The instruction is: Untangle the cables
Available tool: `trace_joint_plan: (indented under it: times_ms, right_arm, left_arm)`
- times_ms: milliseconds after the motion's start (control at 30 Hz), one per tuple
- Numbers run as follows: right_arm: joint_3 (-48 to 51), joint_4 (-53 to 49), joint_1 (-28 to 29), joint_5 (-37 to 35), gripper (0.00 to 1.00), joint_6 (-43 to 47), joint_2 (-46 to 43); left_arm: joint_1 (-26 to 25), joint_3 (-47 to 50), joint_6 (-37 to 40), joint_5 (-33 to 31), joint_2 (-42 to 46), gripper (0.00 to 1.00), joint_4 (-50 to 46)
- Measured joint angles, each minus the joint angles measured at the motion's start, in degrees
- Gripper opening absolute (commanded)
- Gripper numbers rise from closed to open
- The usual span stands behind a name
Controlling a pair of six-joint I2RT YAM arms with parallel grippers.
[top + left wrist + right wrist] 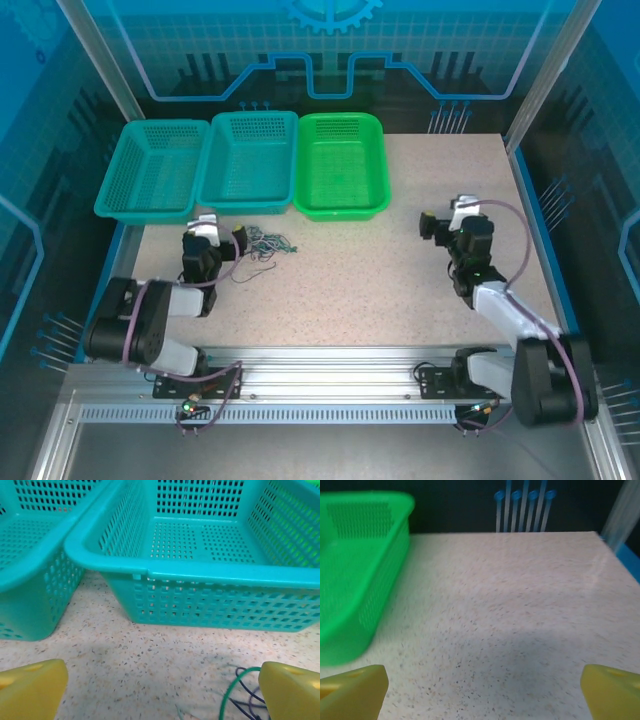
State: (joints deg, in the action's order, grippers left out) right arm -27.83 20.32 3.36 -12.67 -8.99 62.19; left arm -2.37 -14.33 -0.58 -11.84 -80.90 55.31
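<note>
Your left gripper gapes wide beside the cables, toward the table's left edge, probably to pinch a strand; your right gripper gapes empty.

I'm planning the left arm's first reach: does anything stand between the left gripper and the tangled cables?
Nothing visible does. The open left gripper sits just left of the tangle of thin dark, cream and green cables, with its right finger at the tangle's edge. The middle teal perforated plastic basket lies beyond both, not in the way.
</note>
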Motion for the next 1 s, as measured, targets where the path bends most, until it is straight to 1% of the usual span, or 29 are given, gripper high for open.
trace_joint_plan:
  times_ms: [67,133,200,233,300,367,467,567,633,700,767,900,967,1000]
  right_arm:
    - [-5.3,-8.3,0.3,0.3,1.00,-3.9,-5.0]
    - [-10.4,-13.9,1.6,2.7,1.00,-6.5,-7.1]
    - [-15.4,-18.5,5.0,6.0,1.00,-8.2,-7.0]
    - [-18.1,-20.9,8.0,7.9,1.00,-8.6,-5.9]
    - [-23.2,-24.3,14.6,11.0,0.99,-8.9,-2.3]
    - [-28.6,-27.1,22.7,13.0,0.99,-8.7,3.7]
    - [-35.4,-29.2,33.6,14.9,0.99,-8.6,13.7]
    - [-41.5,-30.6,41.4,14.7,0.98,-8.6,24.2]
    - [-45.5,-31.3,44.8,14.2,0.96,-8.6,31.0]
    - [-49.5,-32.3,47.3,13.5,0.94,-8.8,38.0]
    - [-54.1,-33.6,48.5,12.4,0.92,-9.0,44.9]
    - [-60.2,-35.0,48.9,9.1,0.96,-8.8,54.6]
    - [-63.3,-36.7,48.8,8.1,0.92,-8.1,58.6]
    - [-65.1,-37.5,48.8,8.0,0.87,-7.8,60.4]
  left_arm:
    - [-1.4,0.5,0.5,-1.0,6.8,0.99,-2.7]
    - [-3.2,-0.2,-0.2,-1.9,14.6,0.99,-6.5]
    - [-4.4,-3.2,-3.2,-2.3,21.3,0.99,-14.2]
    - [-4.7,-5.9,-5.5,-2.2,23.9,0.99,-19.3]
    - [-5.1,-11.6,-10.3,-1.5,27.3,0.98,-29.1]
    - [-5.3,-17.4,-15.7,0.9,29.4,0.96,-38.3]
    - [-5.4,-22.1,-23.1,5.6,30.8,0.91,-48.8]
    - [-5.4,-23.0,-28.8,8.6,30.6,0.87,-58.3]
    - [-5.4,-22.9,-31.5,9.2,30.1,0.85,-64.5]
    - [-5.3,-22.4,-33.5,9.1,29.9,0.85,-69.0]
    - [-4.7,-21.2,-34.9,9.1,29.8,0.83,-71.6]
    - [-2.6,-18.8,-37.0,9.2,27.7,0.79,-72.6]
    - [-1.6,-18.1,-38.0,9.4,25.3,0.72,-72.5]
    - [-1.1,-18.0,-38.5,9.8,24.0,0.70,-72.1]
